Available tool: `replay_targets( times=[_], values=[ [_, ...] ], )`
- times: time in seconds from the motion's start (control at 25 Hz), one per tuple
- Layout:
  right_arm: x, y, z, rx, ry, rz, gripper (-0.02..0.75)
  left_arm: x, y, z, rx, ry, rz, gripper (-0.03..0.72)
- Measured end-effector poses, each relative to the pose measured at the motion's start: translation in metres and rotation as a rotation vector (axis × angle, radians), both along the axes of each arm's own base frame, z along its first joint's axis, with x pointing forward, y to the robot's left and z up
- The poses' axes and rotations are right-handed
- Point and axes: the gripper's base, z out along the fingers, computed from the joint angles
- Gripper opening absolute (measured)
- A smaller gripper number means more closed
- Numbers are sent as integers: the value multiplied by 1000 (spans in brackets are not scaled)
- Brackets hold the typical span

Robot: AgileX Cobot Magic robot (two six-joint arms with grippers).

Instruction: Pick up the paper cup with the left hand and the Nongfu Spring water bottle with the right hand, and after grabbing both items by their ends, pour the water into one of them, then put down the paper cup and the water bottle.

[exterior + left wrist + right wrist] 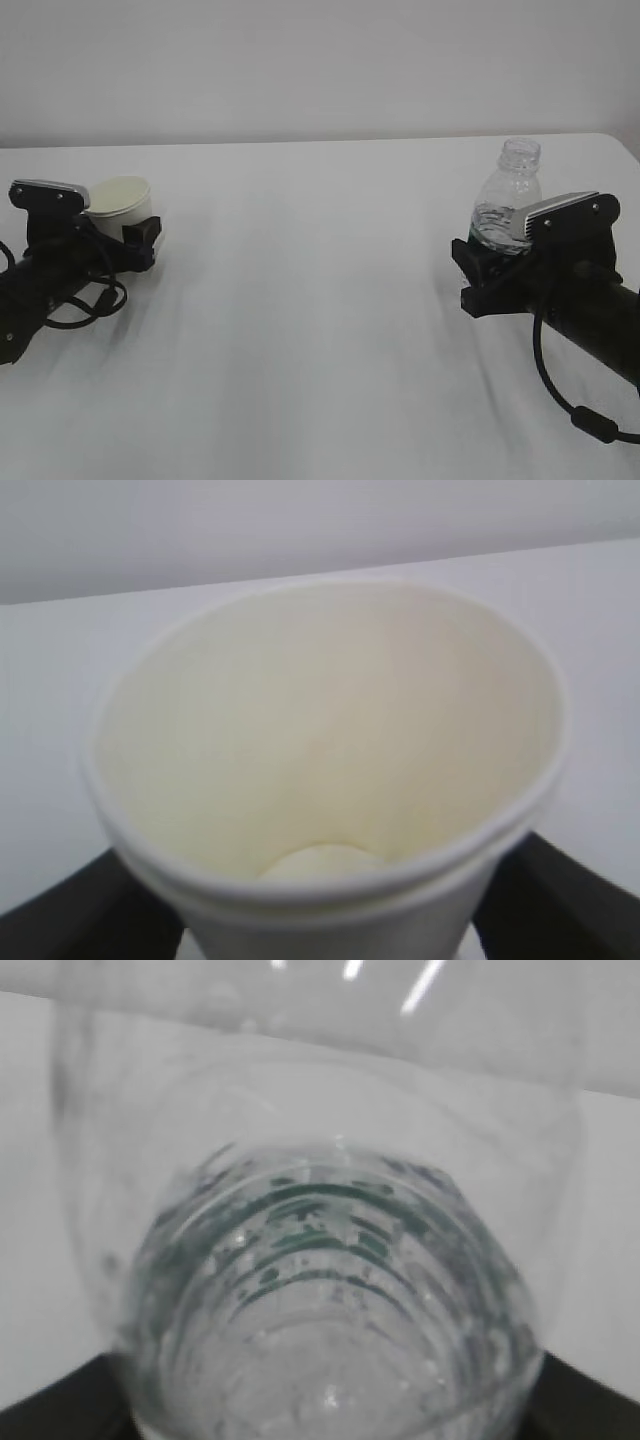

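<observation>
The cream paper cup (120,197) stands upright at the far left between the jaws of my left gripper (122,228), low over the table. In the left wrist view the paper cup (330,740) fills the frame, its inside pale and dry-looking, with black fingers (80,910) at both sides; the left gripper (325,925) is closing on it. At the right, the uncapped Nongfu Spring water bottle (515,185) stands upright in my right gripper (495,255), with water (490,222) in its lower part. Up close the bottle (320,1260) shows green print, and the right gripper (320,1410) is shut on it.
The white table (320,300) stretches between the two arms, with a pale wall behind it. Black cables loop beside the left arm (85,300) and under the right arm (570,400). The table's far edge lies just beyond the bottle.
</observation>
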Motion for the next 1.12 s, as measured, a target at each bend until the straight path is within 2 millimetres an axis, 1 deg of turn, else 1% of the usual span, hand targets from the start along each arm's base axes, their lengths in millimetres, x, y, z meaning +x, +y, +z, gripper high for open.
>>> replay_targets(
  times=[0.08,0.28,0.6,0.72,0.88,1.12],
  values=[
    [0,0,0,0,0,0,457,3,0,0,-1,-7,0,587],
    [0,0,0,0,0,0,458,8,-1,-11,1,3,-2,587],
    [0,0,0,0,0,0,457,15,-2,-9,-1,-18,-3,585],
    [0,0,0,0,0,0,457,15,-2,-9,-1,-18,-3,552],
    [0,0,0,0,0,0,458,15,-2,-9,-2,-21,-3,481],
    [0,0,0,0,0,0,458,14,-3,-9,0,-25,-23,465]
  ],
)
